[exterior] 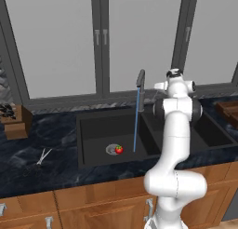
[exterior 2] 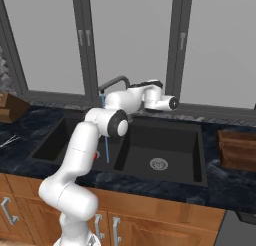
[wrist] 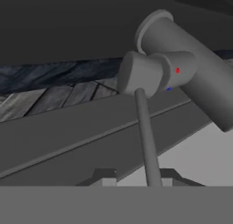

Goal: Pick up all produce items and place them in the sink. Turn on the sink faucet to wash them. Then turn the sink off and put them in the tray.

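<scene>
Grey faucet lever (wrist: 146, 141) btwn jaws, water running

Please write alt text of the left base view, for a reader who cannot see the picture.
A thin blue stream of water runs from the dark faucet into the left basin of a black double sink, where a small red fruit lies beside the drain. The white robot arm rises in front of the sink's right basin, and scissors lie on the dark counter at left.

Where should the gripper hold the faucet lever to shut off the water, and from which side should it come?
Probably near the free end of the thin rod of the faucet lever, one finger on each side across its width. It juts from the round valve body of the sink faucet, so approach end-on, as the hand view shows. Water is running.
</scene>
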